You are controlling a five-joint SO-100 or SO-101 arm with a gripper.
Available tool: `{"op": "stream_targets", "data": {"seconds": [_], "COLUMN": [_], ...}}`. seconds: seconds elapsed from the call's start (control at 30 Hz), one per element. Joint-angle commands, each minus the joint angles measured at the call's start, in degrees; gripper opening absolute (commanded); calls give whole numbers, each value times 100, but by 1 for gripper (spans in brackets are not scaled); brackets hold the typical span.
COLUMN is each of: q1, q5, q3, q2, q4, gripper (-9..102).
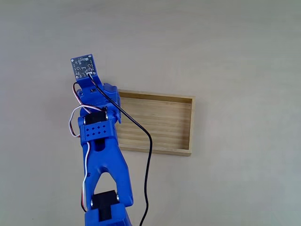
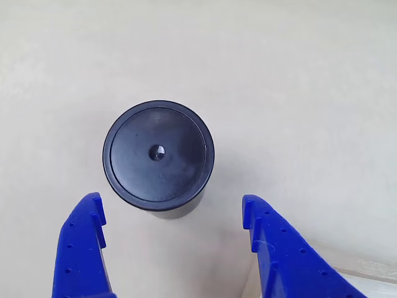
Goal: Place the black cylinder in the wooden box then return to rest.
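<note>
We see our gripper (image 2: 170,214) spread wide and empty just short of the black cylinder (image 2: 159,155), which stands upright on the tabletop (image 2: 310,74), apparently lining up a grasp before carrying it to the wooden box (image 1: 190,127).

Arm (image 1: 101,155): blue printed plastic, black servos, white-red-black wiring, black cable (image 1: 148,165), blue circuit board (image 1: 83,66); perforated blue fingers (image 2: 84,248).

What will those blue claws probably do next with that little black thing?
Probably ease forward until the fingers straddle it, then close. The gripper is open, its fingers stopping just short of the black cylinder, which stands upright on the table, not yet in the wooden box.
</note>
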Motion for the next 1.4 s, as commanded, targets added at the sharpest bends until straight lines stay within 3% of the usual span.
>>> {"op": "stream_targets", "data": {"seconds": [0.0,1.37], "q1": [-18,-97], "q5": [0,44], "q3": [-844,-1608], "q2": [-105,439], "q4": [-193,-193], "gripper": [32,29]}}
